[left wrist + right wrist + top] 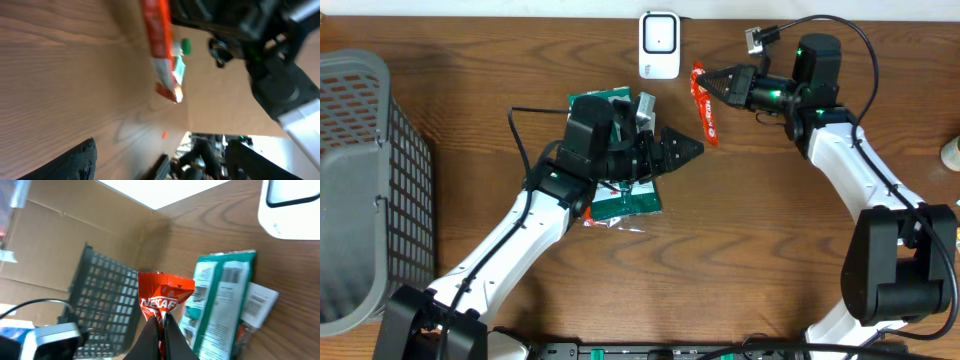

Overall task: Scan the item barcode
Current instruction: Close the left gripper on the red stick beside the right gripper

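Observation:
The item is a red Nescafe sachet (705, 108), hanging over the table just right of the white barcode scanner (659, 44). My right gripper (708, 83) is shut on the sachet's upper end. In the right wrist view the closed fingers (162, 325) pinch the sachet (162, 296). No barcode shows on it. My left gripper (688, 148) stands open and empty a little below and left of the sachet. Its wrist view looks across at the sachet (160, 45), with one dark finger (75, 161) at the lower left.
A green packet (625, 203) lies on the table under the left arm, with other small packs beside it (220, 300). A grey mesh basket (360, 180) stands at the left edge. A cable runs along the left arm.

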Action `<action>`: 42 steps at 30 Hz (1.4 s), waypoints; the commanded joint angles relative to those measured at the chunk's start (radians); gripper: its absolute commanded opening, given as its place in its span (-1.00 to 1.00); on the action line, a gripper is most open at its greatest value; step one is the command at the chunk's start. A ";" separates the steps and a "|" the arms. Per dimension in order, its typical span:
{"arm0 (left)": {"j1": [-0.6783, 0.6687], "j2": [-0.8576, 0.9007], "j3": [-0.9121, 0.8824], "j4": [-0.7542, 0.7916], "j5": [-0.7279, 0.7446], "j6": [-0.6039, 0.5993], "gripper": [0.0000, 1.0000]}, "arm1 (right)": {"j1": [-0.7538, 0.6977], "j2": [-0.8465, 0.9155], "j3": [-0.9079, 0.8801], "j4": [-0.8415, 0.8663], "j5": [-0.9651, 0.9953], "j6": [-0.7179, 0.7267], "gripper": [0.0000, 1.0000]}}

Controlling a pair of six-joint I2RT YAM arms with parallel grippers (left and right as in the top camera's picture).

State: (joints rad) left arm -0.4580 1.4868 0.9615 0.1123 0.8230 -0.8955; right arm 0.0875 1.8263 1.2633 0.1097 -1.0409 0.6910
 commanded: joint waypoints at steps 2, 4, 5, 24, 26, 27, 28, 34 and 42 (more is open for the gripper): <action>-0.004 0.010 0.008 0.000 -0.104 -0.010 0.63 | 0.018 0.005 0.010 0.010 -0.092 0.083 -0.97; -0.004 0.010 0.008 0.000 -0.135 0.000 0.63 | 0.025 0.005 0.010 0.003 -0.115 0.082 -0.98; -0.004 0.010 0.008 0.000 -0.154 0.000 0.64 | 0.029 0.005 0.010 0.002 -0.124 0.083 -0.98; -0.005 0.010 0.008 0.081 -0.142 -0.115 0.16 | 0.101 0.005 0.010 0.002 -0.100 0.063 -0.98; -0.005 0.010 0.008 0.113 -0.124 -0.136 0.18 | 0.102 0.005 0.010 -0.010 -0.065 0.029 -0.97; -0.005 0.010 0.008 0.120 -0.120 -0.139 0.18 | 0.102 0.005 0.010 -0.030 -0.036 0.019 -0.97; -0.005 0.010 0.008 0.122 -0.119 -0.139 0.18 | 0.102 0.005 0.010 -0.050 -0.016 0.010 -0.97; -0.006 0.010 0.008 0.122 -0.109 -0.156 0.18 | 0.107 0.005 0.010 -0.156 0.043 -0.074 -0.97; -0.039 0.010 0.008 0.121 -0.135 -0.156 0.18 | 0.111 0.005 0.010 -0.106 0.029 -0.037 -0.97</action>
State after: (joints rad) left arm -0.4801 1.4868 0.9615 0.2298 0.6991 -1.0481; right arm 0.1932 1.8263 1.2633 -0.0082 -1.0077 0.6468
